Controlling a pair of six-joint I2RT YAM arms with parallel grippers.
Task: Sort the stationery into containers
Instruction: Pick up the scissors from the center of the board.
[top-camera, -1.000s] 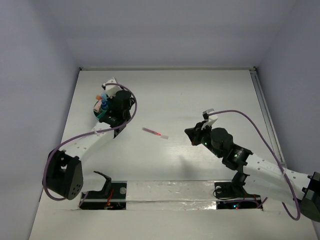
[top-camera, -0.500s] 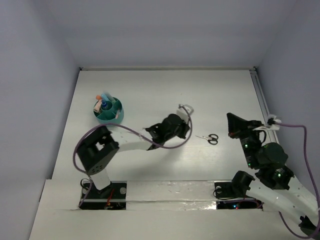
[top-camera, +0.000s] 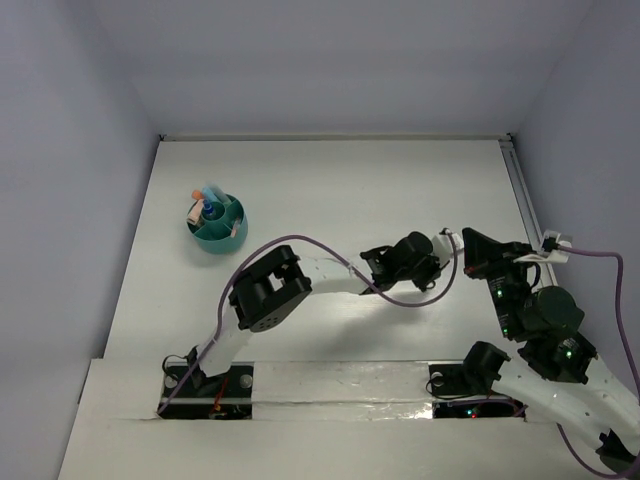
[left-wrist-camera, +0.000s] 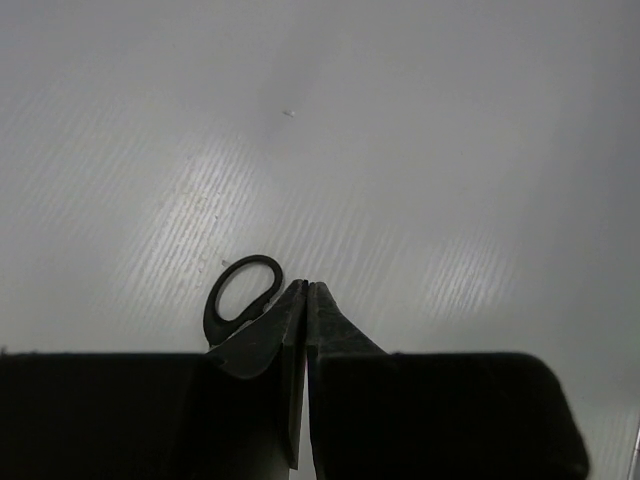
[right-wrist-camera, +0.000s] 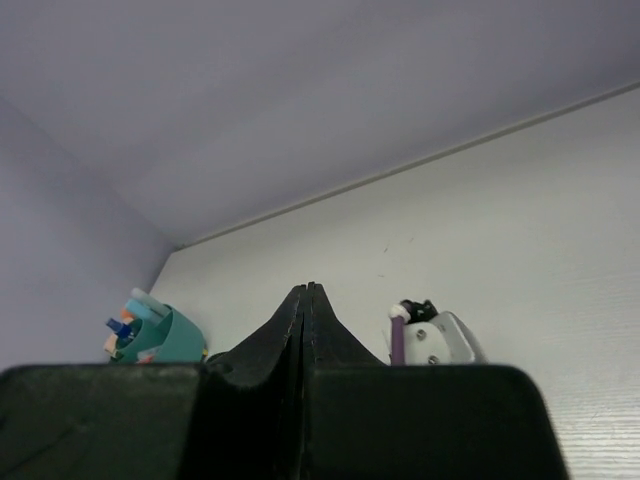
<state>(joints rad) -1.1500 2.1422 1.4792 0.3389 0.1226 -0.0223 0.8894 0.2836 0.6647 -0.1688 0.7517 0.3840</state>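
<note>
Left tool (left-wrist-camera: 307, 288) swung over to scissors (left-wrist-camera: 250, 261), closing.

White table (top-camera: 330, 190), flat, with walls on three sides. Black scissors (left-wrist-camera: 256, 260) lie on it, one handle ring showing just left of the left gripper (left-wrist-camera: 305, 290), partly hidden behind its finger. A teal pot (top-camera: 217, 228) stands on the table well off to that gripper's left.

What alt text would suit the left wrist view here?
The left tool, fingers shut, sits over a white table, with one black loop handle of small scissors showing just left of its tip. The rest is hidden behind the tool.
</note>
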